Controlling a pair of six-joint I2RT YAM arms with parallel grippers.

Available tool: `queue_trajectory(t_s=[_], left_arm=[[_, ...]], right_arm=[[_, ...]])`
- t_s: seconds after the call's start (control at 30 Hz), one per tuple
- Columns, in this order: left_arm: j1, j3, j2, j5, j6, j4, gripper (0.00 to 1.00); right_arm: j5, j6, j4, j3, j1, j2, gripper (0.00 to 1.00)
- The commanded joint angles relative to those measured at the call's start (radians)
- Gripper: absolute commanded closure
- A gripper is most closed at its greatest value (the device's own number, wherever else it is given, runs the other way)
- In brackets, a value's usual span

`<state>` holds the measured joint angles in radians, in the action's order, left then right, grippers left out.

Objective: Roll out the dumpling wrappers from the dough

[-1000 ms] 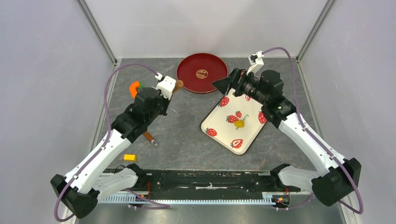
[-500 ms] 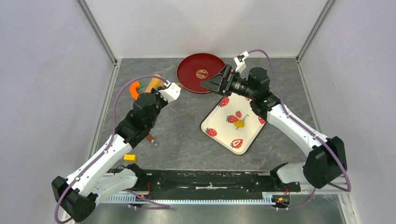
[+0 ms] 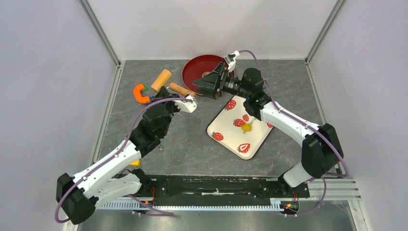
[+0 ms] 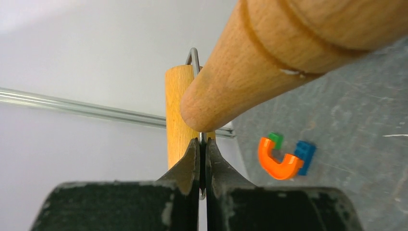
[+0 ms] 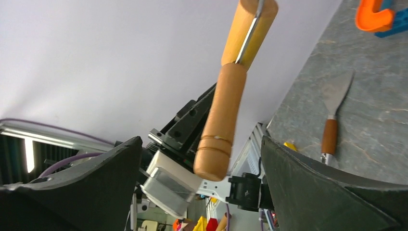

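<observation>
**Item: hand roller (image 3: 169,84), wooden, wire-framed.** Barrel at 11 o'clock in the top view, with the turned handle (image 3: 182,90) running toward the right gripper. It is carried clear of the table surface.

**Left gripper (image 4: 202,144).** The fingers are pinched almost fully together on the thin wire frame of the roller. They grip no wood.

**Right gripper (image 3: 203,83).** The fingers are spread wide and hold nothing. It hangs over the near-left rim of the red plate (image 3: 195,67) and faces the handle. In the right wrist view the handle sits between the two fingers (image 5: 96,178) but touches neither.

**Dumpling wrapper (image 3: 246,127).** A small yellow dough round on the strawberry-print tray (image 3: 226,135), at about 3 o'clock. It is well apart from the roller and from both grippers, and too small here to judge how flat it is.

**Also present.** An orange U-shaped toy (image 3: 140,93) with blue and green blocks lies at 10 o'clock. A wooden-handled scraper (image 5: 332,118) lies on the table.

**Hazards, as judged.**
- The hold on the bare wire is narrow, so the roller could swing or twist in the jaws.
- If this is a handover, closing off-centre on the tapered handle, or a release by the left too soon, would drop the tool onto the plate rim.
- The two wrists are close together, so contact between them is possible.
</observation>
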<state>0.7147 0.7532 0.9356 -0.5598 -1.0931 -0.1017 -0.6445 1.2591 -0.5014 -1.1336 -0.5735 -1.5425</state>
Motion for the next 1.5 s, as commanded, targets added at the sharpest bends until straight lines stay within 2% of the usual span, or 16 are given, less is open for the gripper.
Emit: queue_trajectory(t_s=[0.0, 0.17, 0.57, 0.63, 0.7, 0.8, 1.1, 1.37, 1.4, 1.43, 1.47], left_arm=[[0.025, 0.027, 0.013, -0.118, -0.262, -0.243, 0.98], [0.042, 0.051, 0.037, -0.173, -0.347, -0.285, 0.98], [0.051, 0.065, 0.039, -0.189, -0.352, -0.288, 0.98], [0.052, 0.065, 0.039, -0.188, -0.349, -0.287, 0.98], [0.057, 0.066, 0.041, -0.190, -0.343, -0.287, 0.98], [0.058, 0.066, 0.042, -0.195, -0.339, -0.286, 0.98], [0.063, 0.061, 0.043, -0.212, -0.334, -0.286, 0.98], [0.066, 0.053, 0.027, -0.218, -0.325, -0.280, 0.98], [0.066, 0.051, 0.026, -0.217, -0.324, -0.276, 0.96], [0.067, 0.049, 0.024, -0.217, -0.323, -0.273, 0.90], [0.068, 0.048, 0.023, -0.217, -0.319, -0.269, 0.78]], right_arm=[[-0.033, 0.038, -0.090, -0.061, -0.016, -0.009, 0.07], [-0.049, 0.059, -0.103, -0.092, -0.036, -0.050, 0.09], [-0.092, 0.173, -0.220, -0.153, -0.085, -0.166, 0.19], [-0.093, 0.210, -0.277, -0.152, -0.090, -0.184, 0.25], [-0.090, 0.267, -0.368, -0.154, -0.094, -0.214, 0.39], [-0.092, 0.303, -0.412, -0.163, -0.097, -0.238, 0.49], [-0.092, 0.280, -0.370, -0.176, -0.106, -0.250, 0.66], [-0.058, 0.273, -0.391, -0.170, -0.104, -0.249, 0.98], [-0.058, 0.273, -0.392, -0.173, -0.104, -0.251, 1.00], [-0.058, 0.271, -0.390, -0.176, -0.104, -0.252, 1.00], [-0.058, 0.265, -0.389, -0.178, -0.104, -0.253, 1.00]])
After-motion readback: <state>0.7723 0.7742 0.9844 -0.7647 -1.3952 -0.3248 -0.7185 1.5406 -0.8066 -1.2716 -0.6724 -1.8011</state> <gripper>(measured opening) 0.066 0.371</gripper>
